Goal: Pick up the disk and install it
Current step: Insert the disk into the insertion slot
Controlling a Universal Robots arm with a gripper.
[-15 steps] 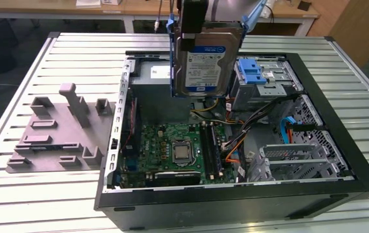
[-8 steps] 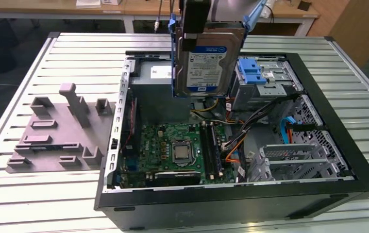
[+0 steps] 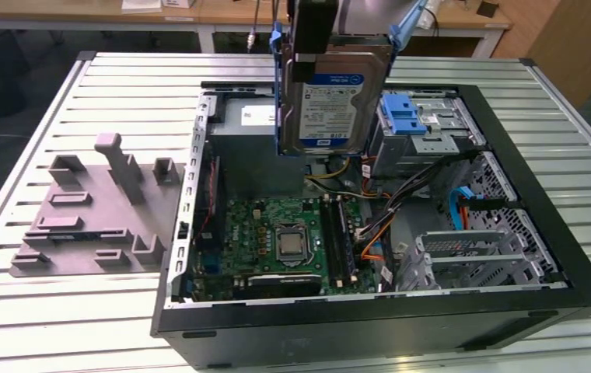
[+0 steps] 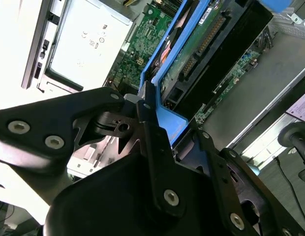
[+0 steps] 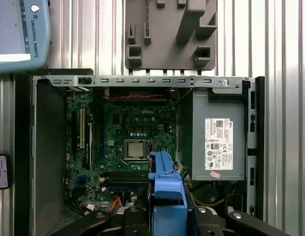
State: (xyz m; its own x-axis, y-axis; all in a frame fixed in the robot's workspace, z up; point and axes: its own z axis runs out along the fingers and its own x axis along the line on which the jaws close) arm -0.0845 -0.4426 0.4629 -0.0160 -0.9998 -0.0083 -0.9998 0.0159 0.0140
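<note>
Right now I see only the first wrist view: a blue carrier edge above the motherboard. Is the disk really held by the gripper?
Observer: Yes. In the second wrist view the gripper is shut on the blue carrier bracket of the disk.
Operator: Is it seated in a bay?
Observer: No. In the exterior view it hangs upright over the open computer case, label towards the camera. The drive cage with the blue latch stands at its exterior view's right.
</note>
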